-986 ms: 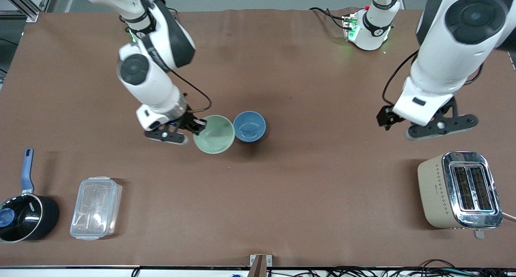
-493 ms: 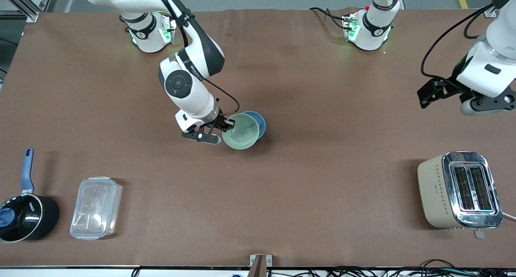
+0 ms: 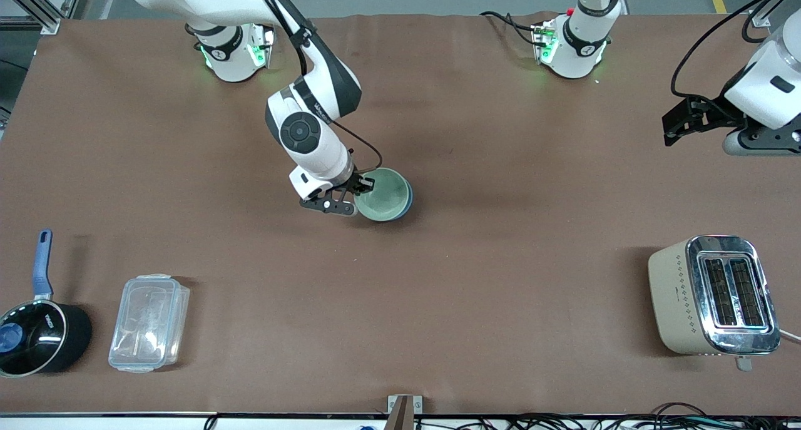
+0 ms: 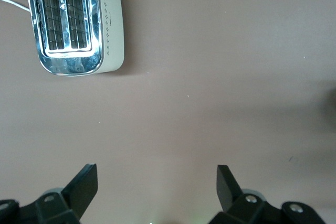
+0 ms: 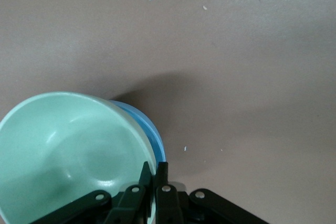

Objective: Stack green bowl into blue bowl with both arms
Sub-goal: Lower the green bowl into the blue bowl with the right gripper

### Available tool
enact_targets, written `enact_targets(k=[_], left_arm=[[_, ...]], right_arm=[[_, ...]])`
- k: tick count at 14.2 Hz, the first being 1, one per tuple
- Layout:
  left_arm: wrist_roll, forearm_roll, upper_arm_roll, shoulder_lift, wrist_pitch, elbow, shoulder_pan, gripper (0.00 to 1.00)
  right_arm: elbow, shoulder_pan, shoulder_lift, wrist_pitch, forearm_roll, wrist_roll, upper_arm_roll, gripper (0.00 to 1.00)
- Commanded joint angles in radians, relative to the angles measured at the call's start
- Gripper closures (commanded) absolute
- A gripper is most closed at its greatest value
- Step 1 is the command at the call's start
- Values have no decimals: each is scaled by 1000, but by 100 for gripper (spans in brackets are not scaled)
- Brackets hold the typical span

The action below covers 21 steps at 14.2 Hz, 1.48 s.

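We see the glossy mint green bowl point(image 3: 383, 195) just above the blue bowl point(image 3: 407, 199), pinched at its rim by the right gripper point(image 3: 360, 189).

Both bowls are small, round and smooth, near the middle of the brown matte table point(image 3: 500, 280); only a blue crescent shows past the green rim. The left gripper point(image 4: 157, 182) waits with fingers spread, over the table's left-arm end, above the beige and chrome toaster point(image 3: 713, 295). Toward the right arm's end, nearer the camera, stand a clear plastic container point(image 3: 149, 322) and a black saucepan point(image 3: 37, 333).
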Motion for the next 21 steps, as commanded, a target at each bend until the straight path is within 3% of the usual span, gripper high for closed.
enact_targets(k=[1, 4, 18, 20, 21], left_arm=[[18, -20, 26, -55, 32, -71, -7, 0], [18, -62, 69, -83, 67, -114, -21, 0], [-25, -67, 60, -86, 73, -111, -15, 0], [-23, -67, 60, -86, 73, -108, -13, 0], [-23, -67, 60, -86, 72, -108, -13, 0]], right_arm=[[-23, 28, 1, 32, 23, 14, -12, 100], [-23, 31, 13, 42, 21, 14, -12, 99], [-55, 57, 28, 96, 24, 26, -12, 94], [-53, 59, 28, 96, 24, 26, -12, 84], [-55, 57, 28, 95, 24, 24, -12, 63]])
